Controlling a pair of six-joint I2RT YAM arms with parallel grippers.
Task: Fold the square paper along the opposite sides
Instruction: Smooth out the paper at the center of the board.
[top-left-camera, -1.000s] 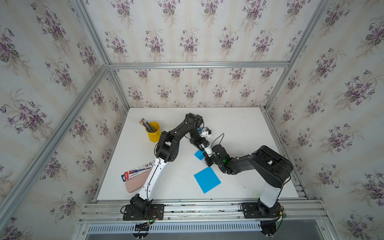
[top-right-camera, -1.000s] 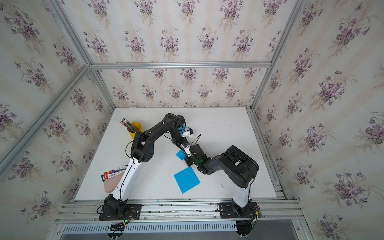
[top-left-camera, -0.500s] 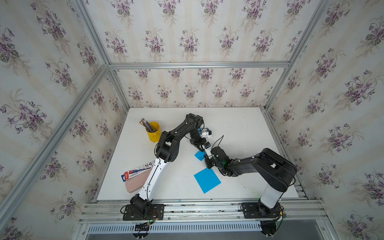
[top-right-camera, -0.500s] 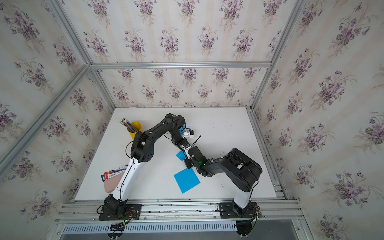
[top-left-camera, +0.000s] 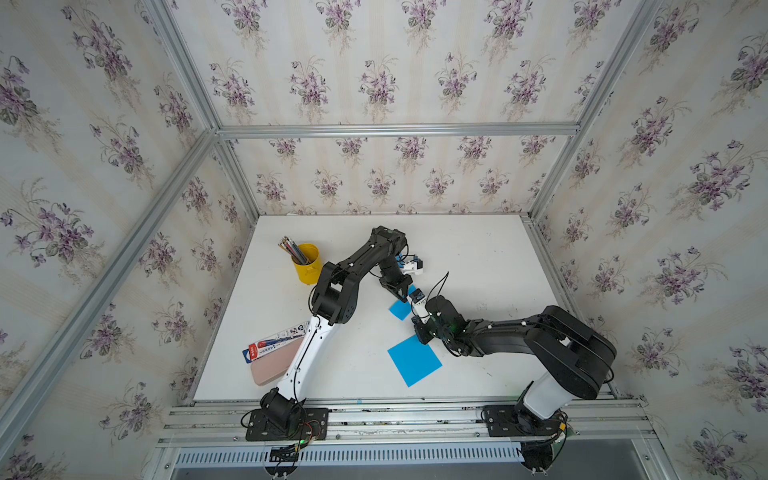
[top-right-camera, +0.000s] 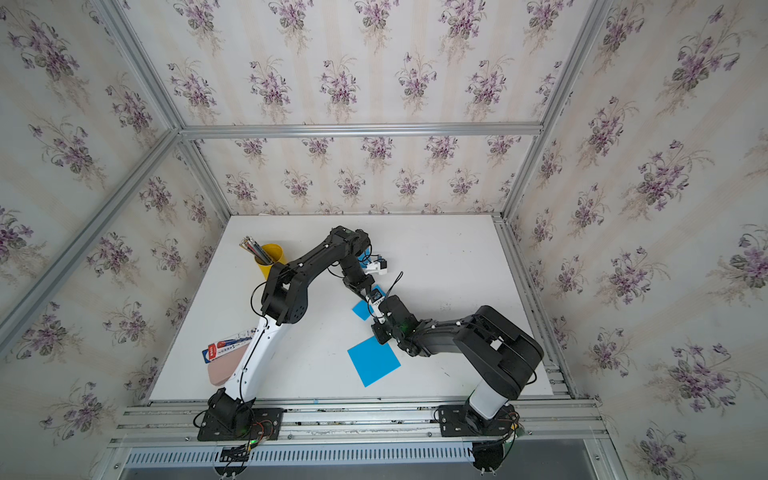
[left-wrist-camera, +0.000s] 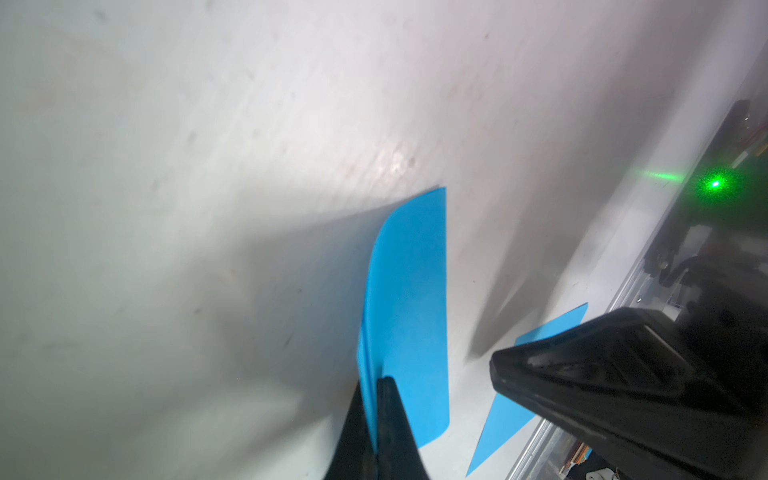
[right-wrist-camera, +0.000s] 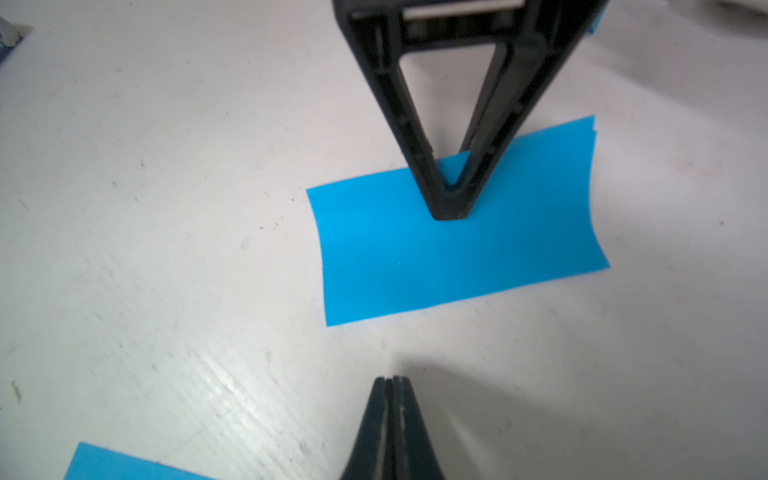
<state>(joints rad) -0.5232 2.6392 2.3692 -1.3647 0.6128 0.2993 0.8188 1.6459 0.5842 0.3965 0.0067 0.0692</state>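
Note:
A blue paper (right-wrist-camera: 415, 257), folded in half with its two edges brought together, lies on the white table (top-left-camera: 478, 257). My left gripper (left-wrist-camera: 374, 384) is shut on those joined edges and stands upright on the paper (top-left-camera: 400, 309) in both top views. A second blue square paper (top-left-camera: 414, 360) lies flat nearer the front edge. My right gripper (right-wrist-camera: 390, 380) is shut and holds nothing. It hovers over bare table between the two papers, close to the flat square's far corner (top-right-camera: 380, 334).
A yellow cup (top-left-camera: 306, 264) of pencils stands at the back left. A pink case (top-left-camera: 270, 368) with a red and white packet (top-left-camera: 276, 340) on it lies at the front left beside the left arm. The metal rail (top-left-camera: 395, 409) runs along the front edge.
My right gripper has drawn back a little from the folded paper toward the front. The left gripper stays shut on the folded edges.

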